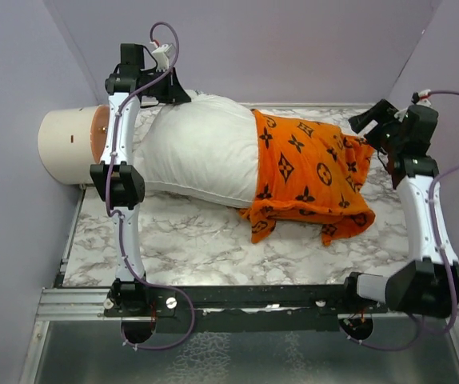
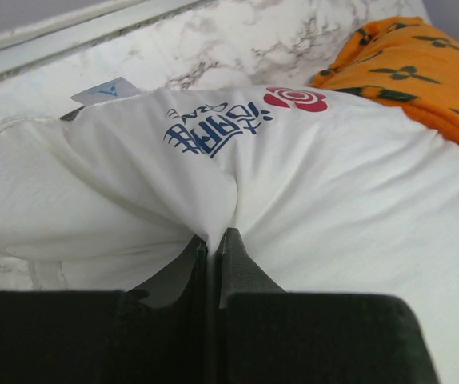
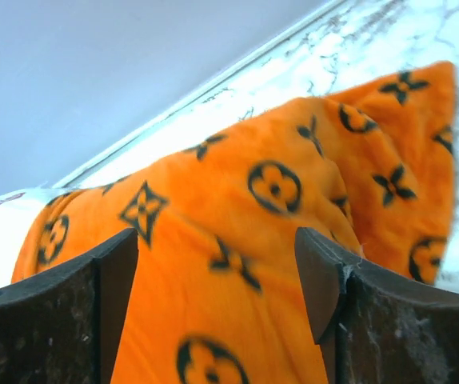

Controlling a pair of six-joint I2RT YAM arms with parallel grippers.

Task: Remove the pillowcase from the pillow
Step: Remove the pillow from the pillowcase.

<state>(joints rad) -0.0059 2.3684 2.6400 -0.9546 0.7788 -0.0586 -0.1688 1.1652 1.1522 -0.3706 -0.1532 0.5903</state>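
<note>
The white pillow (image 1: 201, 152) lies across the marble table, its left two thirds bare. The orange pillowcase (image 1: 309, 172) with black motifs covers only its right end and bunches onto the table. My left gripper (image 1: 173, 90) is at the pillow's far left end, shut on a pinch of the pillow's white fabric (image 2: 213, 232); a small tag (image 2: 105, 90) and blue print show there. My right gripper (image 1: 365, 124) is open at the pillowcase's far right end, its fingers (image 3: 117, 272) standing either side of the orange fabric (image 3: 229, 264) without closing on it.
A cream cylinder with an orange face (image 1: 69, 144) lies at the far left, beside the left arm. The marble tabletop (image 1: 197, 248) shows in front of the pillow. Purple walls close in the back and both sides. A metal rail (image 1: 237, 296) runs along the near edge.
</note>
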